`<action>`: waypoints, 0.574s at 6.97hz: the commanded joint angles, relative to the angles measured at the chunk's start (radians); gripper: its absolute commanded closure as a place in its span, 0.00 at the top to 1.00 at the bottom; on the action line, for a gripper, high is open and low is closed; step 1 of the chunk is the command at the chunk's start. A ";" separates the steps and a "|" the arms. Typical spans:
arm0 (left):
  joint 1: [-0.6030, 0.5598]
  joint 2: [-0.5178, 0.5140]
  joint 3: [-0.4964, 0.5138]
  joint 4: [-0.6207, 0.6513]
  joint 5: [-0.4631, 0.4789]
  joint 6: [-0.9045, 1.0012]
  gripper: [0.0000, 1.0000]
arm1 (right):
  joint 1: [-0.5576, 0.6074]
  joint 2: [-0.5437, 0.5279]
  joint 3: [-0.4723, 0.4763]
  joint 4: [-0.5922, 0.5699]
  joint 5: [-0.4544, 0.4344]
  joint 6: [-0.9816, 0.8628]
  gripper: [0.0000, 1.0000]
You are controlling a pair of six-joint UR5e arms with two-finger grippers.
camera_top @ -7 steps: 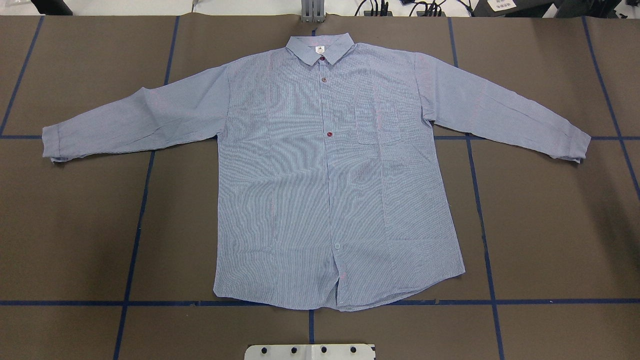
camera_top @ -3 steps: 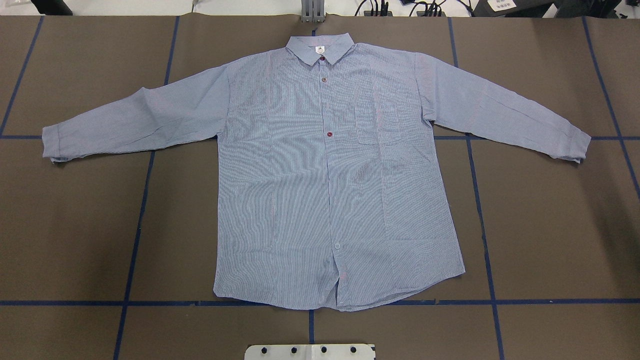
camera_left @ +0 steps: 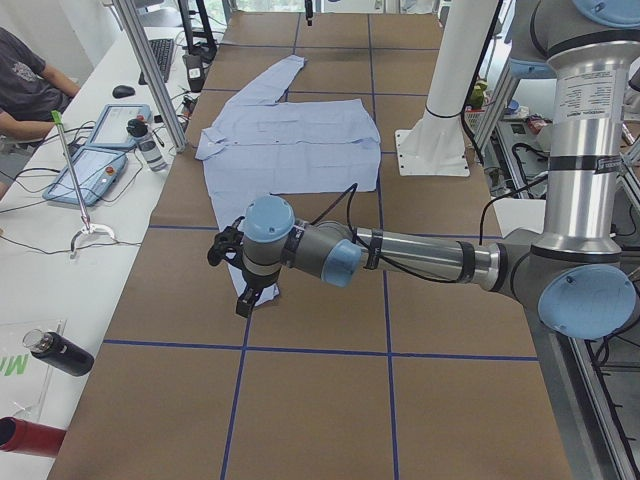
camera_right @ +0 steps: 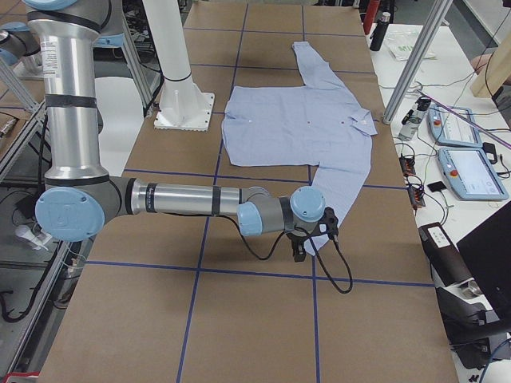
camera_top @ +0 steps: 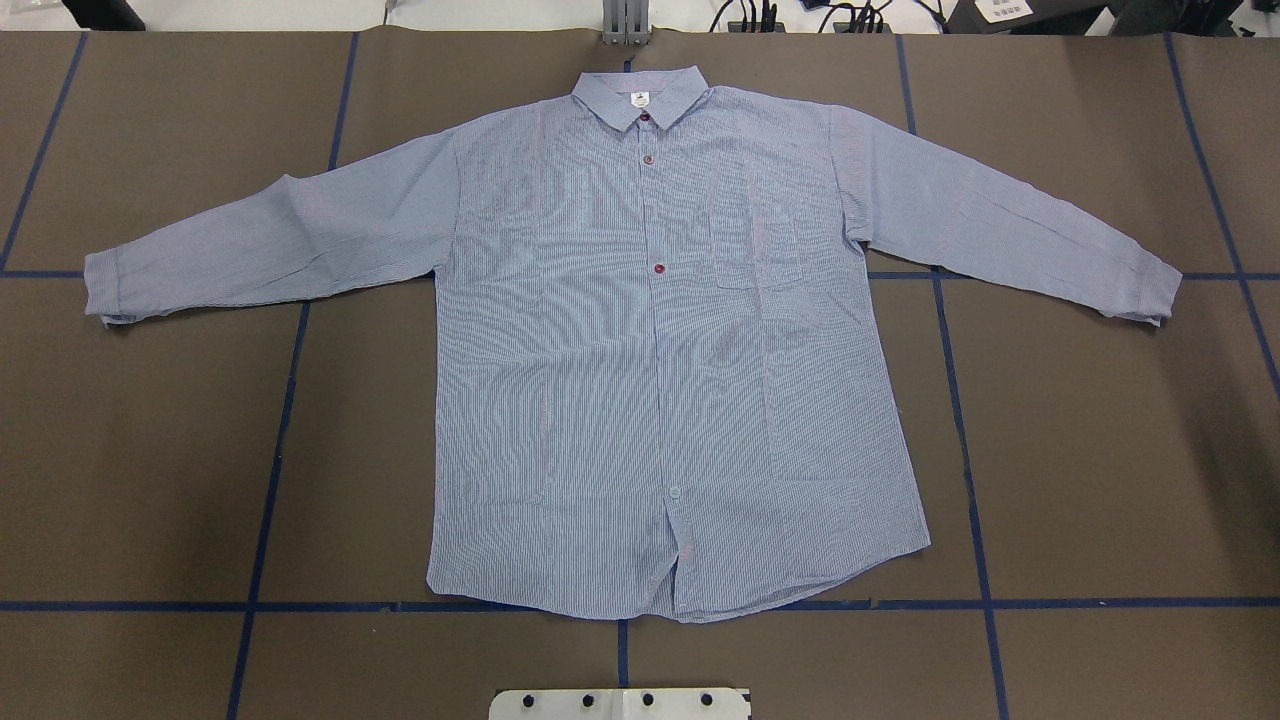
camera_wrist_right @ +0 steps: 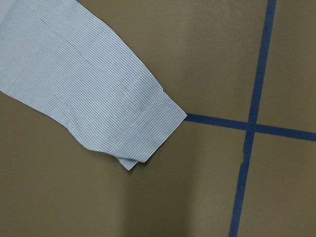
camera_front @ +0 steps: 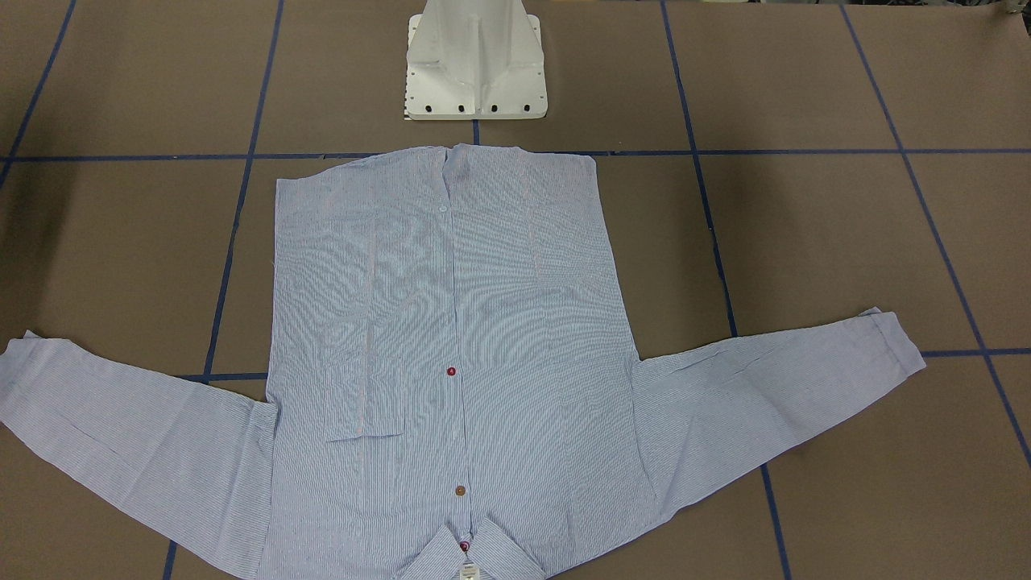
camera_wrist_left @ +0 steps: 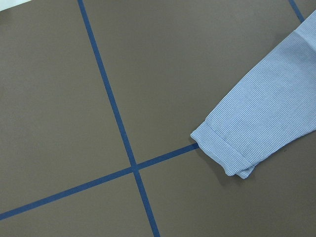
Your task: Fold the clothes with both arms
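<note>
Overhead exterior view: you see the shirt (camera_top: 660, 380) lying flat and face up on the brown table (camera_top: 150, 450). It is buttoned, and both sleeves are spread wide.
Collar: the collar (camera_top: 640, 95) is at the far side of the table, away from the robot's white base (camera_front: 475, 72). The bottom hem lies near that base.
Pocket: the pocket (camera_top: 758, 255) sits on the chest, on the robot's right of the buttons.
Left cuff: the left cuff (camera_wrist_left: 224, 153) lies on the table, and its corner touches a blue tape line (camera_wrist_left: 163, 157).
Right cuff: the right cuff (camera_wrist_right: 148, 133) lies on the table too, with its corner at another tape line.
Left gripper: the left gripper (camera_left: 244, 303) hangs above the table by the end of the left sleeve. You cannot tell if its jaws are spread or closed.
Right gripper: the right gripper (camera_right: 302, 251) hangs above the table by the end of the right sleeve. You cannot tell how its jaws stand either.
</note>
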 commanded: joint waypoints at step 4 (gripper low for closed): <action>0.000 -0.001 -0.003 0.000 0.000 0.000 1.00 | -0.116 0.103 -0.059 0.009 -0.092 0.383 0.98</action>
